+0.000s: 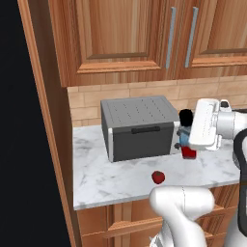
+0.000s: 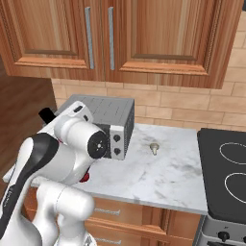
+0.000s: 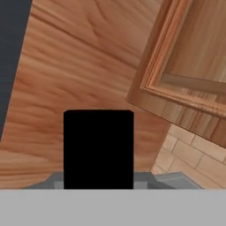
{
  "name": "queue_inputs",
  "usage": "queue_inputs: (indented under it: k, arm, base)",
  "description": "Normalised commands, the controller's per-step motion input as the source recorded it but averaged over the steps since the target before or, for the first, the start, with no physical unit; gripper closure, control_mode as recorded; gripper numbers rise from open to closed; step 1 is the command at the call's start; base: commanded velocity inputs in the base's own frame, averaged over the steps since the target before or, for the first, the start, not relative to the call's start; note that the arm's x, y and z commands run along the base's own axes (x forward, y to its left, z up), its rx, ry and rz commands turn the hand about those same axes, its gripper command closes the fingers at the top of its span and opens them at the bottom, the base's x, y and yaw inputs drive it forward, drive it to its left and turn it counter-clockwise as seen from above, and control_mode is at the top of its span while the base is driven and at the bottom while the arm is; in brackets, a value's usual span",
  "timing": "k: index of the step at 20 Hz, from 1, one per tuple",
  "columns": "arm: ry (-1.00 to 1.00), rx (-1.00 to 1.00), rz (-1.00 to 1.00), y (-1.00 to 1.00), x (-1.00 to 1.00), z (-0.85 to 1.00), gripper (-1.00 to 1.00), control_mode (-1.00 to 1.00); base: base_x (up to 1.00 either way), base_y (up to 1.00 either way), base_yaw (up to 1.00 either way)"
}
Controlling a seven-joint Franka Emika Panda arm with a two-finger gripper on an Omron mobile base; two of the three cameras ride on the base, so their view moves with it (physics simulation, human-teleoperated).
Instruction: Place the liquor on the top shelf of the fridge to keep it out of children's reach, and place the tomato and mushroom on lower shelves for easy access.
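Note:
The liquor (image 1: 188,151) hangs just right of the grey oven, its red body and black cap (image 1: 185,116) showing past my white hand. My gripper (image 1: 191,137) is shut on it from the right; the fingers are hidden behind the bottle. In the hand view the black cap (image 3: 98,148) stands large and close in front of wooden cabinets. The tomato (image 1: 158,177) lies on the marble counter in front of the oven. The mushroom (image 2: 154,147) sits on the counter right of the oven. The black fridge (image 1: 19,144) runs along the far left; its shelves are out of view.
A grey countertop oven (image 1: 138,128) stands against the brick wall. Wooden wall cabinets (image 1: 144,34) hang above. A wooden side panel (image 1: 50,125) separates counter and fridge. A black stove top (image 2: 226,168) borders the counter on the right.

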Motion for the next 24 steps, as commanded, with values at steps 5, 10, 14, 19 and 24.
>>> queue_inputs:
  k: [5, 10, 14, 19, 24]
  arm:
    - [0.0, -0.06, 0.05, 0.37, 0.0, 0.02, 1.0, 1.0]
    - [0.0, 0.0, 0.0, 0.0, 0.0, 0.0, 1.0, 1.0]
    - [0.0, 0.0, 0.0, 0.0, 0.0, 0.0, 1.0, 1.0]
    - [0.0, 0.0, 0.0, 0.0, 0.0, 0.0, 1.0, 1.0]
    - [0.0, 0.0, 0.0, 0.0, 0.0, 0.0, 1.0, 1.0]
  base:
    - [-0.05, 0.16, 0.07]
    - [-0.25, 0.28, 0.39]
    - [-0.28, 0.11, 0.57]
    - [-0.5, 0.03, 0.64]
    - [-0.63, 0.21, 0.66]
